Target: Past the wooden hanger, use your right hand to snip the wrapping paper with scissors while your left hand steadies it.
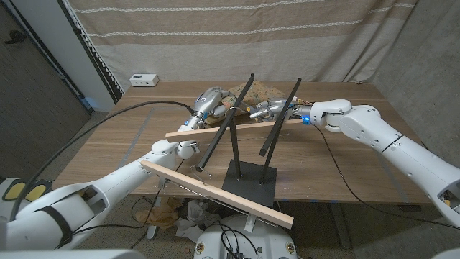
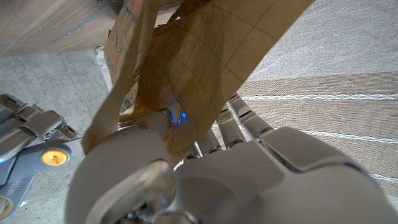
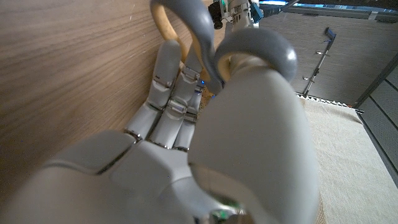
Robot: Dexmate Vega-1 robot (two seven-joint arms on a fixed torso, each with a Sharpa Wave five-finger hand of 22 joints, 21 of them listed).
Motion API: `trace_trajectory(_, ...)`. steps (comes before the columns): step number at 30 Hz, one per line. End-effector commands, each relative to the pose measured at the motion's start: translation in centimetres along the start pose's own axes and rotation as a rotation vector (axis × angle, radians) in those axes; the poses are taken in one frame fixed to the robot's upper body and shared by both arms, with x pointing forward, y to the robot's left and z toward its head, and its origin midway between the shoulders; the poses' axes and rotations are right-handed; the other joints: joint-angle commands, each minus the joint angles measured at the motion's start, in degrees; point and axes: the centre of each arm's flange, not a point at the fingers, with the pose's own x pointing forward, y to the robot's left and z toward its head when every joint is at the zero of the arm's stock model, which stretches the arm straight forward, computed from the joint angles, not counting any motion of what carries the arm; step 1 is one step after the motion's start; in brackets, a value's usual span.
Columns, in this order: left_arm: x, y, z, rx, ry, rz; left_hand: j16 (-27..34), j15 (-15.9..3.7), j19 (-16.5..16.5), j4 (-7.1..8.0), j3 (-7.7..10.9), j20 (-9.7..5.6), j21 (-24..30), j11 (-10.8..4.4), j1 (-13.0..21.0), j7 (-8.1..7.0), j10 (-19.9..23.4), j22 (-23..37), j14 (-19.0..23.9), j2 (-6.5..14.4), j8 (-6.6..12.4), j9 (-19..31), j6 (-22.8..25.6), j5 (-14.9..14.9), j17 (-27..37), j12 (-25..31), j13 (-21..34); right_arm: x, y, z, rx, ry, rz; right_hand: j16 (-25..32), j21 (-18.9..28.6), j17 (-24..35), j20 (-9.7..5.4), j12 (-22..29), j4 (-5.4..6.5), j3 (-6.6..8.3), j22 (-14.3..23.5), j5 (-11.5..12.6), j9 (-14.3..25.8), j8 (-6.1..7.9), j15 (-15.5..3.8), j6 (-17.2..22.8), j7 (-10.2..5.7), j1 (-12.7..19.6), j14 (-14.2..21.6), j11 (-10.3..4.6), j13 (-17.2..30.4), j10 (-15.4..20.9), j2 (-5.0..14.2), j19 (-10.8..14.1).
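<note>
Brown gridded wrapping paper (image 1: pixel 253 92) sits at the far middle of the bench (image 1: pixel 359 162), past the wooden hanger (image 1: pixel 237 126), with the left hand (image 1: pixel 207 101) pinching its left edge, fingers closed on the sheet. Right hand (image 1: pixel 277 108) grips grey-handled scissors (image 3: pixel 208 40) just right of the paper, blades apparently pointing left toward it, so the cut likely runs leftward toward the left hand.

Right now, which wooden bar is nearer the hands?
The far bar, running just in front of both hands, left and right; the other bar lies at the table's near edge.
</note>
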Motion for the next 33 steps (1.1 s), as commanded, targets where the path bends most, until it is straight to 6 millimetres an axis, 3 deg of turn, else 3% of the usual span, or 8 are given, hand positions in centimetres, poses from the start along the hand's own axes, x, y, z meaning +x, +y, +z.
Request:
trace_trajectory(1,-0.7,0.3,-0.5,-0.021,-0.006,0.006,0.2,-9.8,0.2,0.03,0.38,-4.96,0.3,-0.05,0.5,0.07,0.1,0.2,0.2,-0.2,-0.05,0.2,0.1,0.1,0.2,0.2,0.1,-0.3,0.8,0.0,0.02,-0.015,-0.022,0.6,1.1,23.8,-6.34,19.1,-0.03,0.48,-0.1,0.4,0.2,0.08,-4.47,0.0,0.33,8.8,4.4,-6.95,37.9,6.8,9.03,-0.7)
trace_trajectory(19,-1.2,1.2,-2.2,-0.014,0.014,0.064,0.2,-9.85,0.3,0.08,0.42,-4.98,0.4,-0.08,0.4,0.09,-0.1,0.2,0.3,-0.3,0.31,0.6,0.4,0.1,0.2,0.1,0.0,0.4,1.5,0.9,-0.013,-0.013,0.033,0.9,3.2,21.8,-6.4,17.9,0.08,0.98,-0.7,0.1,0.2,0.1,-4.35,-0.1,0.53,8.3,4.0,-6.93,36.0,7.0,9.16,-1.9)
trace_trajectory(26,-1.4,2.9,-3.4,0.064,0.018,0.182,0.2,-9.98,0.3,-0.06,0.53,-4.9,0.4,-0.08,0.6,0.11,0.1,0.2,0.3,-0.1,0.56,0.8,0.6,0.0,0.2,0.2,0.1,0.5,2.0,1.7,-0.039,-0.049,0.079,1.2,4.0,20.1,-6.41,16.6,0.12,1.34,-1.1,-0.6,0.3,0.08,-4.37,-1.0,0.79,8.1,3.8,-6.85,34.5,7.0,9.38,-2.2)
trace_trajectory(33,-1.9,3.2,-4.0,0.076,0.012,0.161,0.2,-10.01,0.3,-0.26,0.61,-4.89,0.4,-0.06,0.7,0.14,0.3,0.2,0.3,0.0,0.74,1.0,0.8,0.0,0.2,0.4,0.2,0.1,1.9,1.5,-0.037,-0.075,0.061,1.9,4.2,19.1,-6.38,16.3,0.09,1.57,-1.2,-0.9,0.2,0.13,-4.38,-1.0,0.91,7.9,3.4,-7.05,34.9,6.9,9.41,-2.4)
